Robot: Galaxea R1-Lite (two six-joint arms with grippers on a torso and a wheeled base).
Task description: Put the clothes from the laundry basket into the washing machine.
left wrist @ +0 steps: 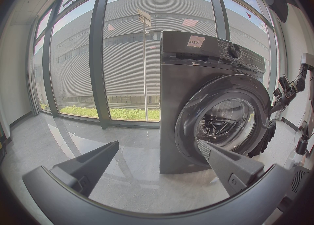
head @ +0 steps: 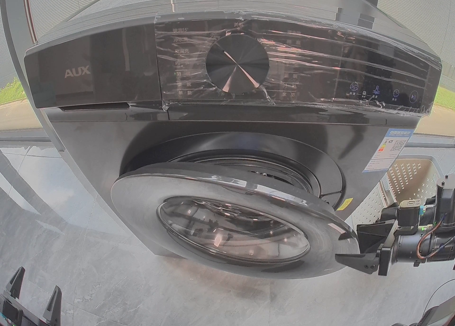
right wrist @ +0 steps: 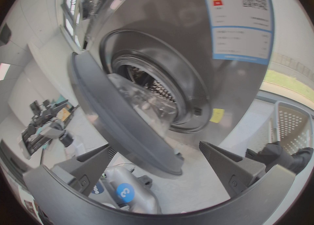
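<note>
The right end effector (head: 354, 249), fingers spread and empty, sits at the free rim of the door (head: 232, 227) of the washing machine (head: 95, 151), one finger on either side of its edge. The left end effector (head: 35, 289) hangs low, spread and empty. The door stands half open, so this looks like the door-opening step. Next it needs swinging wide. What shows of the drum (right wrist: 147, 81) holds no clothes. Dark clothes (right wrist: 278, 153) drape over the laundry basket (head: 412, 177), which stands on the floor (head: 71, 246) at the machine's right side.

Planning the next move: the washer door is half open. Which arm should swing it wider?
Likely right: the right gripper is open at the free edge of the door; the left gripper sits far off.
</note>
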